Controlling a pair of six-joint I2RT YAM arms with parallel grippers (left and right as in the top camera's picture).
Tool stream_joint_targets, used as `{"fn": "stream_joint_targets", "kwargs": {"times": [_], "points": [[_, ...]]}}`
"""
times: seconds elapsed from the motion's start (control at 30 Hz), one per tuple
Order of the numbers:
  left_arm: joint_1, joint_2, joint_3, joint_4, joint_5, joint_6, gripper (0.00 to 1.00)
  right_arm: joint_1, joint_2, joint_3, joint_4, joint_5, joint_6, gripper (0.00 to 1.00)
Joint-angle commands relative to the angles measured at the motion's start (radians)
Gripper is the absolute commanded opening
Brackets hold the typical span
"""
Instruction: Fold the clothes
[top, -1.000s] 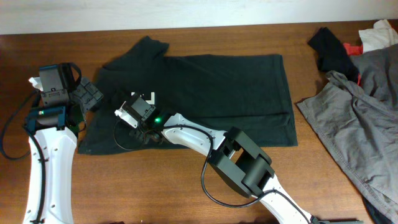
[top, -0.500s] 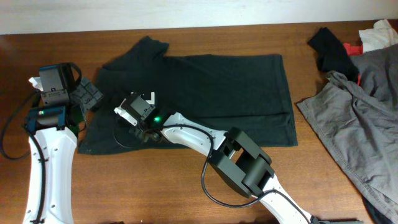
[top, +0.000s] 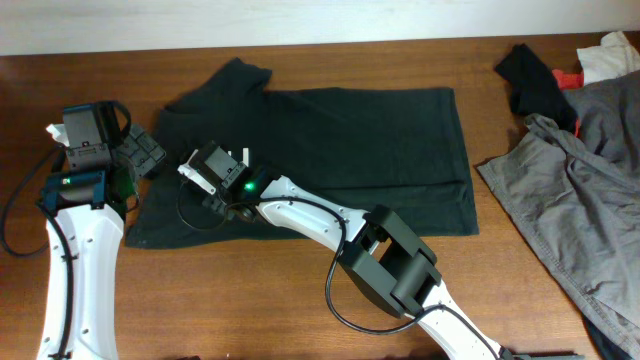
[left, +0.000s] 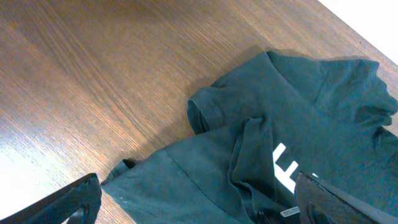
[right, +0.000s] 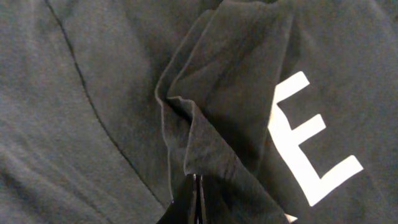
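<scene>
Right wrist view: right tool (right: 196, 199) clamped on a raised fold of the dark green T-shirt (right: 93, 93), beside its white E logo (right: 311, 149). The garment lies on the worktop (top: 220, 300); left tool (left: 196, 180) gapes near its sleeve.

Overhead looks down at a slant; closer wrist views share the logo (right: 297, 155) on the clothes (left: 348, 112).

Brown wood-grain table (top: 220, 300), evenly lit; ends at a white wall (top: 300, 20) along the far edge.
</scene>
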Motion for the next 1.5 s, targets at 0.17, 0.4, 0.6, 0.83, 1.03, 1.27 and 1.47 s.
{"fn": "stream_joint_targets", "kwargs": {"times": [0.17, 0.4, 0.6, 0.83, 1.03, 1.27, 1.47], "points": [[0.003, -0.005, 0.013, -0.002, -0.014, 0.001, 0.99, -0.057, -0.031, 0.024, 0.012, 0.055, -0.022, 0.04], [0.003, -0.005, 0.013, -0.002, -0.014, 0.001, 0.99, -0.102, -0.026, 0.024, 0.052, 0.051, -0.022, 0.04], [0.003, -0.005, 0.013, -0.002, -0.014, 0.001, 0.99, -0.118, -0.012, 0.023, 0.097, 0.051, -0.022, 0.04], [0.003, -0.005, 0.013, -0.002, -0.014, 0.001, 0.99, -0.135, 0.016, 0.023, 0.142, 0.052, -0.021, 0.04], [0.003, -0.005, 0.013, -0.002, -0.014, 0.001, 0.99, -0.161, 0.028, 0.023, 0.153, 0.052, -0.021, 0.04], [0.003, -0.005, 0.013, -0.001, -0.014, 0.001, 0.99, -0.181, 0.028, 0.023, 0.154, 0.052, -0.017, 0.11], [0.003, -0.005, 0.013, -0.002, -0.014, 0.001, 0.99, -0.183, 0.028, 0.023, 0.158, 0.053, -0.018, 0.50]]}}
